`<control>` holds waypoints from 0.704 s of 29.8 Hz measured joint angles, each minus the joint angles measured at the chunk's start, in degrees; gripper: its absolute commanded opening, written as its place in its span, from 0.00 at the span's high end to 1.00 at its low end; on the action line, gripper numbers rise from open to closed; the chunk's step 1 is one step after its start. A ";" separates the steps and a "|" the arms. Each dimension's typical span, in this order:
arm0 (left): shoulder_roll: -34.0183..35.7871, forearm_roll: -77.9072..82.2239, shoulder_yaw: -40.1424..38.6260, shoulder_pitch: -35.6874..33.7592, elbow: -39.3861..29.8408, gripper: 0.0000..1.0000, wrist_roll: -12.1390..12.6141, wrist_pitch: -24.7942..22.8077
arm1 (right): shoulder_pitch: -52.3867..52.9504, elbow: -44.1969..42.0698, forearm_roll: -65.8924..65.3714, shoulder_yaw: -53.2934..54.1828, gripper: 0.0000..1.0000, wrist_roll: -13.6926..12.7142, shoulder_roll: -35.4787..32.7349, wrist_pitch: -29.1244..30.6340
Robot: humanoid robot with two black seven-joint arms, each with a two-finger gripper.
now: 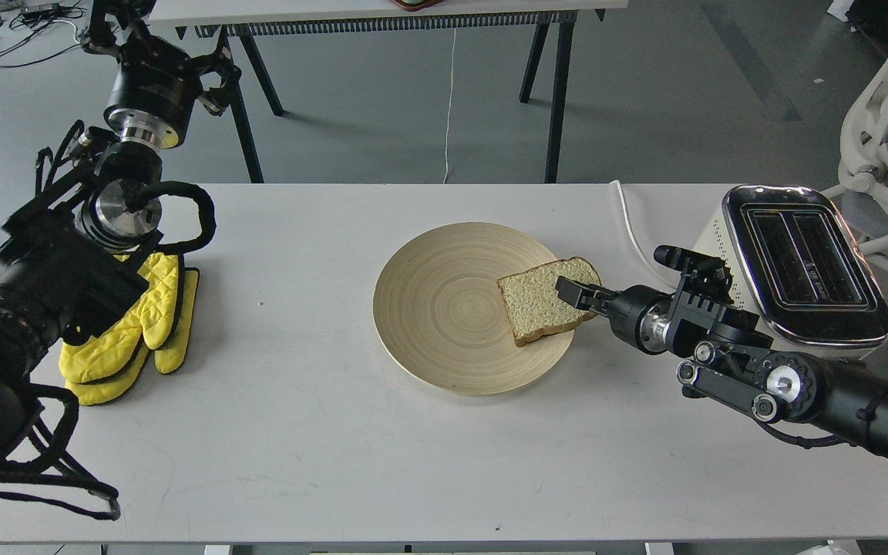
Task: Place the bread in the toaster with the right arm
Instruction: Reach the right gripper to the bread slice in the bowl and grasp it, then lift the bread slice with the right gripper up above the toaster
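Jaws of the right gripper (576,295) lie over the right edge of the bread (543,302), at its crust, and they look closed on it, with the dark fingers against the slice. Whether the slice is really pinched or only touched is hard to tell from this view, but the fingers meet the bread and no gap shows between them.

The bread lies on the right part of a round wooden plate (444,308), with its rounded top pointing toward the far right and one corner reaching over the plate's rim. The plate holds only this slice and stands near the middle of the desk (321,432).

The right arm (783,378) comes in from the right edge of the desk, low and nearly level, passing in front of the toaster (798,266). The toaster stands at the far right corner of the desk, and both slots in its chrome top look dark and unfilled. Its white cord (633,223) runs over the far edge.

At the left edge of the desk, yellow mitts (143,324) lie beside the left arm. The left gripper (116,27) is raised beyond the far left corner; its jaws are dark and they stand wide open.
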 measured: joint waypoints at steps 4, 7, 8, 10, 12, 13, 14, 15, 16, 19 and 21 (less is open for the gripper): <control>-0.04 0.00 -0.07 0.00 0.00 0.00 0.00 0.00 | -0.06 -0.02 -0.01 0.12 0.67 0.00 0.10 0.00; -0.08 0.00 -0.08 0.00 0.00 0.00 0.00 0.00 | -0.07 -0.07 -0.01 -0.47 0.72 -0.01 0.07 0.06; -0.10 0.00 -0.08 0.00 0.00 0.00 0.00 0.00 | -0.06 -0.16 -0.02 -0.56 0.75 -0.03 0.02 0.10; -0.18 0.00 -0.06 0.00 -0.01 0.00 0.00 0.00 | -0.06 -0.25 -0.03 -0.64 0.83 -0.07 -0.10 0.17; -0.21 0.00 0.02 0.00 -0.02 0.00 0.00 0.00 | 0.00 -0.26 -0.03 -0.56 0.88 -0.08 -0.26 0.24; -0.22 0.00 0.08 0.00 -0.02 0.00 0.00 0.00 | 0.07 -0.27 -0.02 -0.41 0.89 -0.09 -0.36 0.25; -0.23 0.00 0.12 0.00 -0.02 0.00 0.00 0.00 | 0.17 -0.28 0.00 -0.20 0.90 -0.10 -0.45 0.26; -0.25 0.00 0.15 0.00 -0.02 0.00 0.00 0.00 | 0.25 -0.26 0.08 0.03 0.91 -0.10 -0.53 0.26; -0.25 0.00 0.16 0.00 -0.02 0.00 0.00 0.00 | 0.35 -0.16 0.20 0.32 0.92 -0.10 -0.62 0.25; -0.26 0.00 0.18 0.00 -0.04 0.00 0.00 0.00 | 0.82 0.38 0.33 1.42 0.92 -0.11 -0.76 0.24; -0.26 0.00 0.20 0.00 -0.04 0.00 0.00 0.00 | 1.41 0.86 0.39 2.27 0.92 -0.22 -1.05 0.24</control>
